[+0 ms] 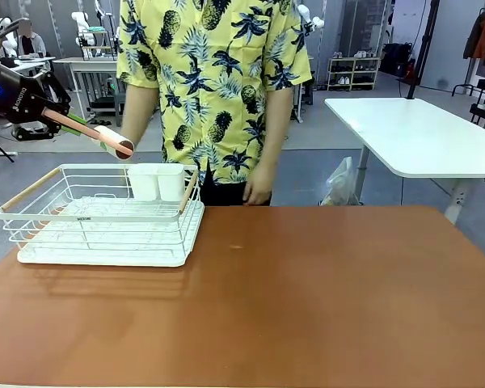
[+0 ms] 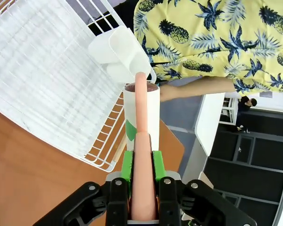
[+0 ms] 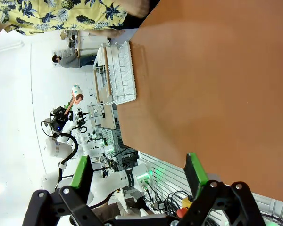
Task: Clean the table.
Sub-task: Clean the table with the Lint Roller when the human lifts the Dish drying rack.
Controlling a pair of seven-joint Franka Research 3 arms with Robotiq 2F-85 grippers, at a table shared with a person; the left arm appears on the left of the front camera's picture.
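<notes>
The table (image 1: pixel 307 299) has a reddish-brown top. Up at the left, my left gripper (image 1: pixel 82 128) is shut on the pink handle of a lint roller (image 1: pixel 117 144), whose white roll hangs in the air over the far edge of the dish rack. In the left wrist view the green pads of my left gripper (image 2: pixel 142 160) clamp the handle, and the lint roller (image 2: pixel 141 113) points away toward the rack's white cups. My right gripper (image 3: pixel 137 172) stands open above the table (image 3: pixel 217 70), with nothing between its fingers.
A white wire dish rack (image 1: pixel 105 218) with wooden handles sits on the table's far left, two white cups (image 1: pixel 156 182) hung at its back. A person in a yellow shirt (image 1: pixel 218 81) stands at the far edge. A white table (image 1: pixel 420 133) stands behind at the right.
</notes>
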